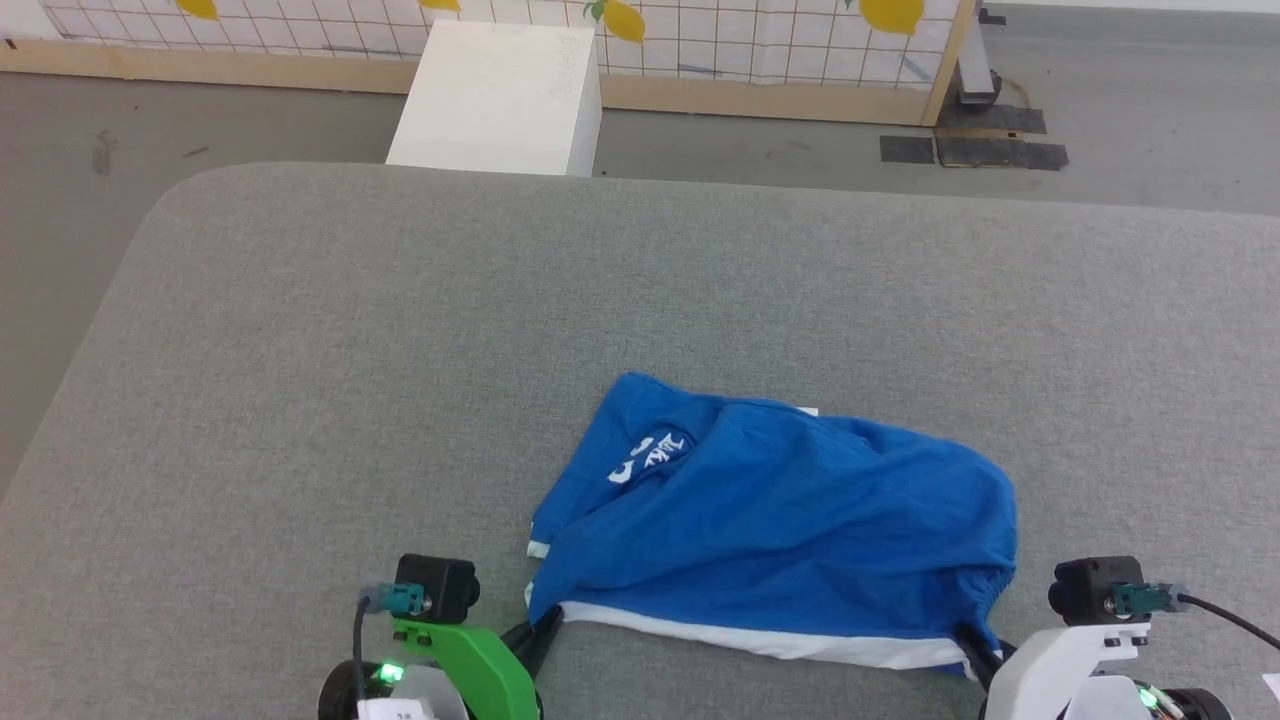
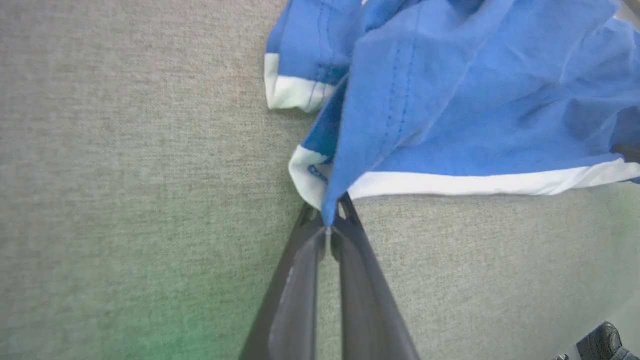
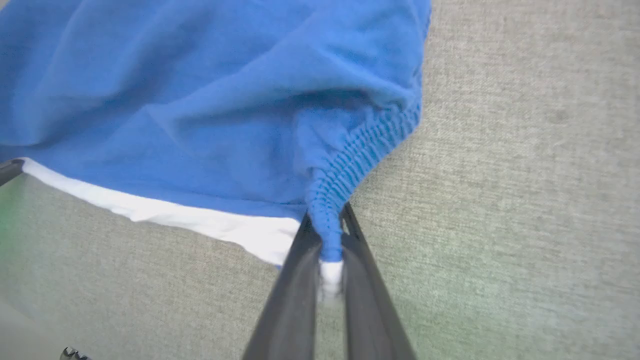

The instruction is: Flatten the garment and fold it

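Note:
The bright blue shorts (image 1: 790, 510) lie rumpled on the grey table near its front edge, a white trim band along their near side and a white logo at the upper left. My left gripper (image 1: 545, 625) is shut on the near left corner of the shorts (image 2: 450, 100), pinching blue fabric beside the white band. My right gripper (image 1: 975, 650) is shut on the near right corner, where the gathered elastic waist of the shorts (image 3: 225, 100) meets the white band. A second white-trimmed leg hem sticks out at the left.
The grey padded table (image 1: 400, 350) stretches far beyond and left of the shorts. A white box (image 1: 500, 95) stands on the floor past the far edge, before a gridded lemon-print wall panel (image 1: 750, 40).

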`<state>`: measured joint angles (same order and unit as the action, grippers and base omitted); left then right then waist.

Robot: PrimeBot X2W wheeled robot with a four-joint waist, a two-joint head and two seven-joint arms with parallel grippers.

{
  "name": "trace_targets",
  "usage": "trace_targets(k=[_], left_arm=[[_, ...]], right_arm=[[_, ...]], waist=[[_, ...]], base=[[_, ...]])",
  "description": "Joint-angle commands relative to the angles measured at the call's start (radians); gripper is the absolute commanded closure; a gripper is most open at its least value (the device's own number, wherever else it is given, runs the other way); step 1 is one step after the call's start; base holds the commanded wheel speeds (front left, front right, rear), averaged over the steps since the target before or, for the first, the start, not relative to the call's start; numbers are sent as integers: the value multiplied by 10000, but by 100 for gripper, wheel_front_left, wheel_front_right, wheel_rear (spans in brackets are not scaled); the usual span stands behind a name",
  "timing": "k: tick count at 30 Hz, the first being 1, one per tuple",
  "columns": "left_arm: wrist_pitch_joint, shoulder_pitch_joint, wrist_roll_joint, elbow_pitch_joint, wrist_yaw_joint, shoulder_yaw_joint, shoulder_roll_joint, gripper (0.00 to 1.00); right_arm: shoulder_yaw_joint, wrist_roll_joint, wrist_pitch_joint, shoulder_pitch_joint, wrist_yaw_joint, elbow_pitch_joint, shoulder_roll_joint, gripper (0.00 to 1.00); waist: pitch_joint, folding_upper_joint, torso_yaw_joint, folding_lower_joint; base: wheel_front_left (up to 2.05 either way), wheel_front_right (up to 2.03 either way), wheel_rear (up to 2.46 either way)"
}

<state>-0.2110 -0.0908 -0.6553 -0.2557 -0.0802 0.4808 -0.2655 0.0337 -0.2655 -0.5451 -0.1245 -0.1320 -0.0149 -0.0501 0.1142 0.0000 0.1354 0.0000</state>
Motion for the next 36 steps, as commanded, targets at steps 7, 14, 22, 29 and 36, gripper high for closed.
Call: trace_targets(k=[7,14,22,29,36], left_arm=[[134,-114,-1361,988,-338,-473,1,100],[-178,-1290,-2522,2981,-462,-1169,-575,100],[-1236,-4694,-2841,2957,-493,-1427,-1251,100],[-1656,-7573,-2325,959,-459,-1675,-1702,100],[-1198,-10136,-961,-1159,-308,-1517,-1967,100]], right_arm=[[156,-1032,-189,532,13,262,-1,100],[592,-3575,-682,2032,13,1124,-1,100],[1245,-4411,-2577,5717,13,1101,-1,100],[1217,-4037,-2706,9476,13,-1228,-1,100],[666,-3078,-1211,12736,13,-3941,-1,100]], waist=[[-194,0,65,0],[-364,0,163,0],[-209,0,-26,0],[549,0,-470,0],[1586,0,-820,0]], base=[[0,0,0],[0,0,0],[0,0,0],[0,0,0],[0,0,0]])
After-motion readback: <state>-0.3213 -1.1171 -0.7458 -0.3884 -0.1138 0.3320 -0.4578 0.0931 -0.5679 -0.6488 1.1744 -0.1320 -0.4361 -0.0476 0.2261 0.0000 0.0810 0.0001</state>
